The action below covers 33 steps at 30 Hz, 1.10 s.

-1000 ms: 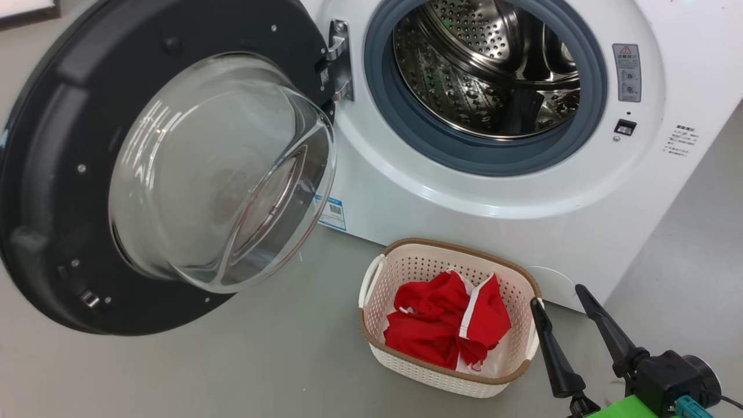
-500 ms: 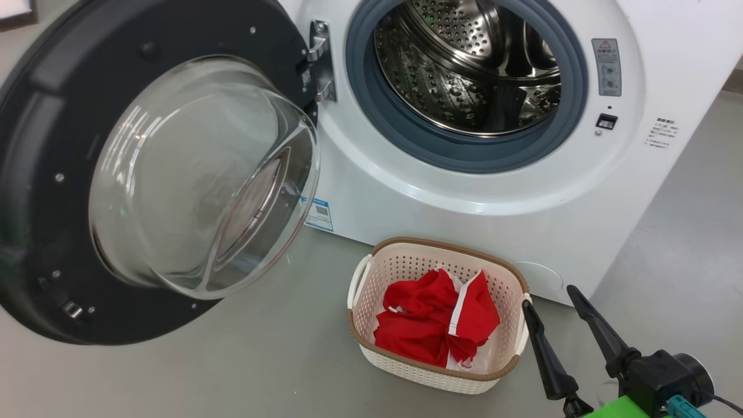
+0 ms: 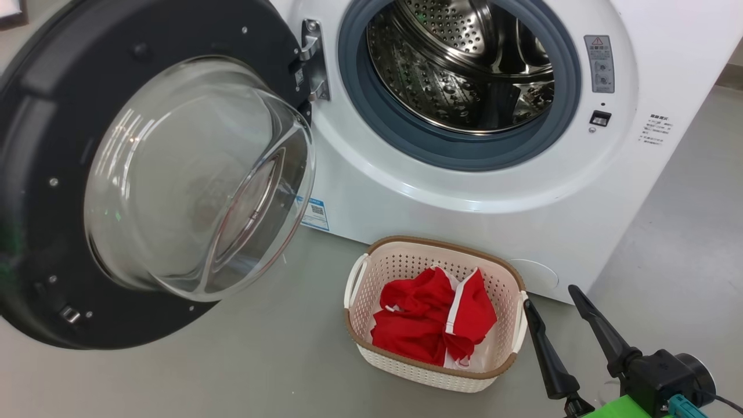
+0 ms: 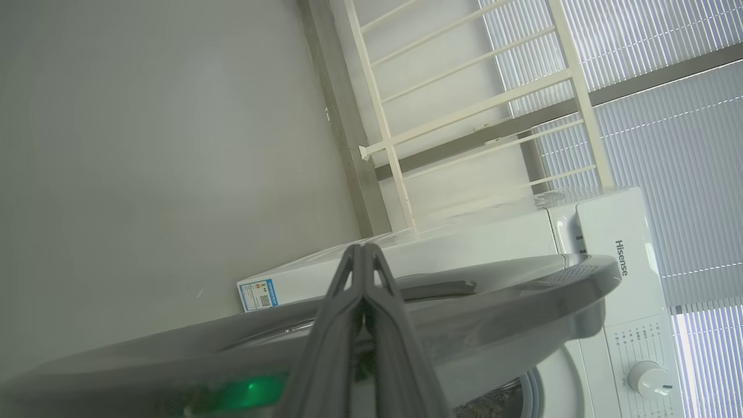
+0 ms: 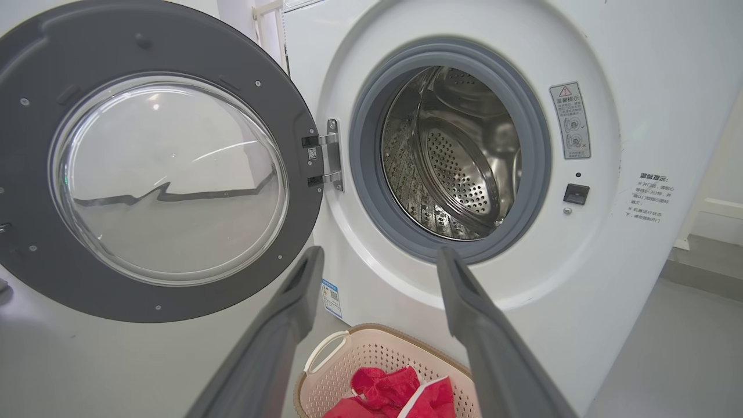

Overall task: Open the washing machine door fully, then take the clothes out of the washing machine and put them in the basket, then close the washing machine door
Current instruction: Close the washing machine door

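Door (image 3: pixel 35 174) stands wide, clothes (image 3: pixel 418 325) in the basket (image 3: pixel 435 242) to its right. Your left pincer (image 4: pixel 363 255), clenched empty, hangs at the door's rim, nearer; right pincer (image 3: pixel 549 295) gapes beyond the basket.

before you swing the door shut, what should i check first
1. Drum empty: ok, no fabric in the visible part.
2. Clothes lying in the basket: ok.
3. Grey seal free of cloth: ok.
4. Right gripper open, empty, away from the opening: ok.
5. Left gripper shut, at the washing machine door rim: contact cannot tell.
6. Basket clear of the door's sweep: cannot tell.
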Tool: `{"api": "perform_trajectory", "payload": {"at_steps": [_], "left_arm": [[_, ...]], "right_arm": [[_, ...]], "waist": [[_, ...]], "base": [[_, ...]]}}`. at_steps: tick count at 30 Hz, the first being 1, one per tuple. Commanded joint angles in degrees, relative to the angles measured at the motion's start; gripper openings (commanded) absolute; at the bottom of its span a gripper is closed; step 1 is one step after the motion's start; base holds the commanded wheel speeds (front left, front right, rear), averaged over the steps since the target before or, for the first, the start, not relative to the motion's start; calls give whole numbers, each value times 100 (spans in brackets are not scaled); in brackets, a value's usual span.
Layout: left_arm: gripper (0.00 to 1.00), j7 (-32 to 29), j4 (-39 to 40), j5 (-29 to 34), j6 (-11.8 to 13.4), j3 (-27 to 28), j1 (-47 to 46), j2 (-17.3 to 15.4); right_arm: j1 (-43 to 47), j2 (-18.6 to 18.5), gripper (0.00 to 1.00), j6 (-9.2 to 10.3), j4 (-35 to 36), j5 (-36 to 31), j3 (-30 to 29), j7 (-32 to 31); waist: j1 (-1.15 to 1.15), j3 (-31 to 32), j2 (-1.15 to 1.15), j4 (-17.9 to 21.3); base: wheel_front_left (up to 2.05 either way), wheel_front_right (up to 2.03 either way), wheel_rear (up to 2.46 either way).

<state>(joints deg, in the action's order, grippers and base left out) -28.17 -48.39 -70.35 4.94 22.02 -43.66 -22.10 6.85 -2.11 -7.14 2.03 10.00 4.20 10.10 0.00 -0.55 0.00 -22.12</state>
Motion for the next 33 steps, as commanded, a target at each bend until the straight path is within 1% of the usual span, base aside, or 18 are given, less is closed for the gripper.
{"api": "perform_trajectory", "payload": {"at_steps": [1,8,13,22,28,33], "left_arm": [[0,-82,178,-74,-66,56,-91,-278],[0,-493,368,-112,-135,-112,49,-163],[0,-682,591,-125,-115,-226,180,-3],[0,-906,1131,-332,1,-193,423,299],[0,-1096,1714,-456,87,-229,700,558],[0,-1227,2297,-532,218,-291,915,791]], "right_arm": [[-204,-76,100,-35,151,-8,97,76],[-203,-76,100,-35,109,32,95,146],[-193,-76,100,-35,80,57,102,183],[-212,-76,100,-35,-7,103,117,240],[-196,-76,100,-35,-61,158,146,289],[-179,-76,100,-35,-88,179,142,321]], "waist": [[0,11,0,-22],[0,44,0,-125],[0,80,0,-178],[0,131,0,-206],[0,189,0,-170],[0,219,0,-128]], "base": [[0,0,0],[0,0,0],[0,0,0],[0,0,0],[0,0,0],[0,0,0]]}}
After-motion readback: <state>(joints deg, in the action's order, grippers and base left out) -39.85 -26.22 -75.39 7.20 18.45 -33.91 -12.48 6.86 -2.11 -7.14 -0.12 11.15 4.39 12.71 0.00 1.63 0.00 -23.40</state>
